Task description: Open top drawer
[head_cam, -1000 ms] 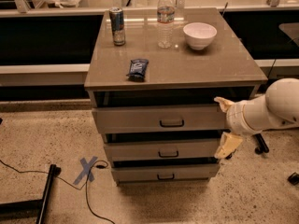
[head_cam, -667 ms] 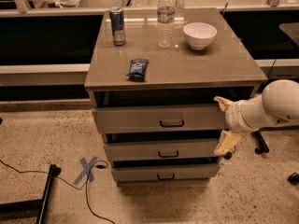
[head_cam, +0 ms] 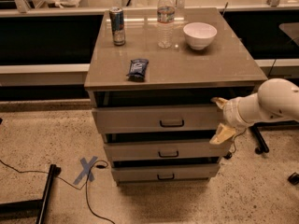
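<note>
The top drawer is the widest grey-beige front under the cabinet top, with a small black loop handle at its centre. It stands slightly proud of the cabinet, with a dark gap above it. My gripper is at the drawer's right end, well right of the handle. Its two tan fingers are spread apart, one fingertip near the drawer's top edge and the other below it. It holds nothing. The white arm comes in from the right.
On the cabinet top stand a drink can, a water bottle and a white bowl, with a dark snack packet near the front. Two narrower drawers sit below. Cables and a blue tape cross lie on the floor at left.
The gripper has drawn in slightly at the drawer's right end, its lower finger a little higher. The drawers and the things on top have not moved.
</note>
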